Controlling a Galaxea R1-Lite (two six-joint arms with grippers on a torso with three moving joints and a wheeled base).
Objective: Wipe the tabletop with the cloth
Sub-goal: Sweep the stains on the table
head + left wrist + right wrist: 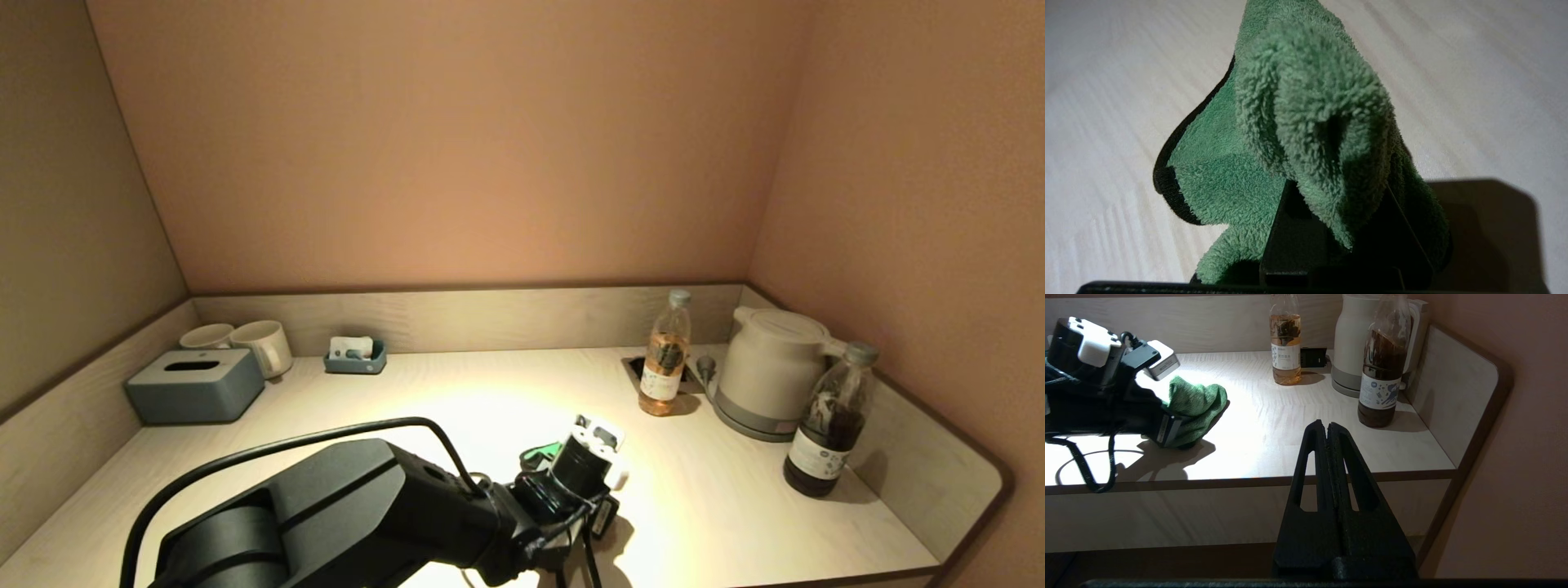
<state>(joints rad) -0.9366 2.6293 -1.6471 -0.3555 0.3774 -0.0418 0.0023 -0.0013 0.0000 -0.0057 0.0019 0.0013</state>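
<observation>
A fluffy green cloth [1306, 122] with a black hem is bunched up in my left gripper [1331, 204], whose black fingers are shut on it. The cloth rests on the pale wooden tabletop [735, 506] near its middle front. In the head view only a green corner of the cloth [540, 452] shows beside the left wrist. The right wrist view shows the cloth [1194, 406] pressed on the tabletop under the left arm. My right gripper [1327, 426] is shut and empty, held off the table's front edge.
A pale tea bottle [665, 355], a white kettle [767, 371] and a dark drink bottle [829, 425] stand at the back right. A grey tissue box [196, 384], two mugs [261, 343] and a small tray [355, 355] stand at the back left. Low walls enclose the tabletop.
</observation>
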